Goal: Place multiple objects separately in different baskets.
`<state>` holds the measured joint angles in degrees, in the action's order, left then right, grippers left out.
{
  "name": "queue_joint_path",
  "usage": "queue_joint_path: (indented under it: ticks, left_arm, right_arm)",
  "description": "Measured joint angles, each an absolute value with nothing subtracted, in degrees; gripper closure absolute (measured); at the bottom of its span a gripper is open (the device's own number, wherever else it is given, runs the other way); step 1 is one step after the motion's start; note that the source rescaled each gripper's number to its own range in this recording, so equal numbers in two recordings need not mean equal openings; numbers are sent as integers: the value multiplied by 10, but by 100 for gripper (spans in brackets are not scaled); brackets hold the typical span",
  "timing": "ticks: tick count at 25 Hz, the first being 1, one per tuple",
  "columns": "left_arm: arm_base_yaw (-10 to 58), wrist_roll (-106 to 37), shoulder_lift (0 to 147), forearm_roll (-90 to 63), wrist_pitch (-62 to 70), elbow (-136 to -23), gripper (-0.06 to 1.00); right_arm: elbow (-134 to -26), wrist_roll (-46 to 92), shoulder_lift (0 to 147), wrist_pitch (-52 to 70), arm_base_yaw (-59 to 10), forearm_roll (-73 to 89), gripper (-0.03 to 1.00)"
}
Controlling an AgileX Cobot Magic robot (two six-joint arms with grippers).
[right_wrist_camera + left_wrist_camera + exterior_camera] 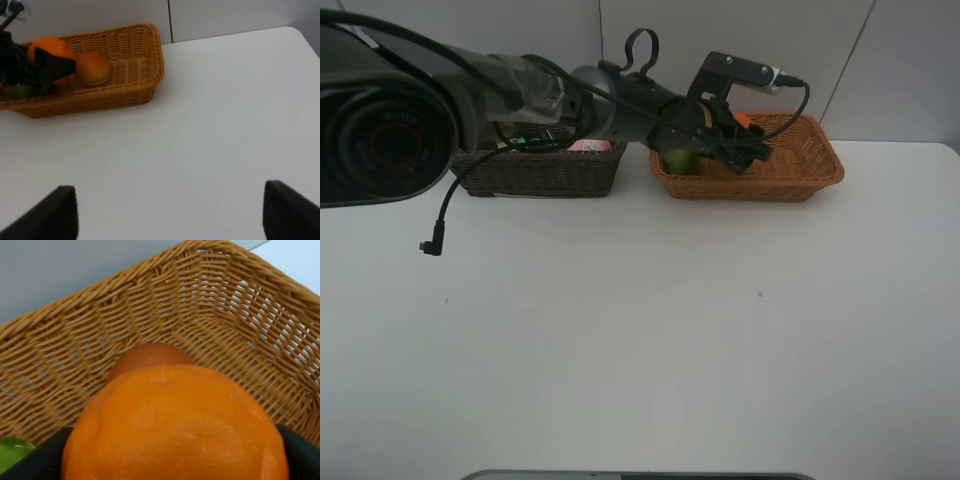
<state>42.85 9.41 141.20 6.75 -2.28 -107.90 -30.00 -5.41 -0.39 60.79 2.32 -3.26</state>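
Observation:
My left gripper (745,145) reaches over the light orange-tan basket (815,160) and is shut on the orange (175,425), whose sides sit against the dark fingers (42,460). In the basket behind the orange lies the red-yellow peach (150,355), with the green fruit (680,160) at the basket's left end. The right wrist view shows the orange (50,47) held next to the peach (92,68). My right gripper (170,192) hovers open over bare table, nothing between its fingers. The dark brown basket (540,172) holds a pink item (588,146) and is partly hidden by the arm.
Both baskets stand side by side against the back wall. A loose black cable (432,245) hangs from the left arm over the table. A large black joint of the left arm blocks the upper left of the high view.

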Motion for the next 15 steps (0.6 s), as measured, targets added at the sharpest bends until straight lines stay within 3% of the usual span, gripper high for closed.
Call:
queue_joint_path:
  ticks: [8, 15]
  left_arm:
    - [428, 94, 1412, 65, -19, -1079, -1]
    - [428, 94, 1411, 65, -8, -1079, -2]
  right_arm:
    - [-300, -54, -4, 608, 23, -33, 49]
    - [-300, -54, -4, 608, 23, -33, 49]
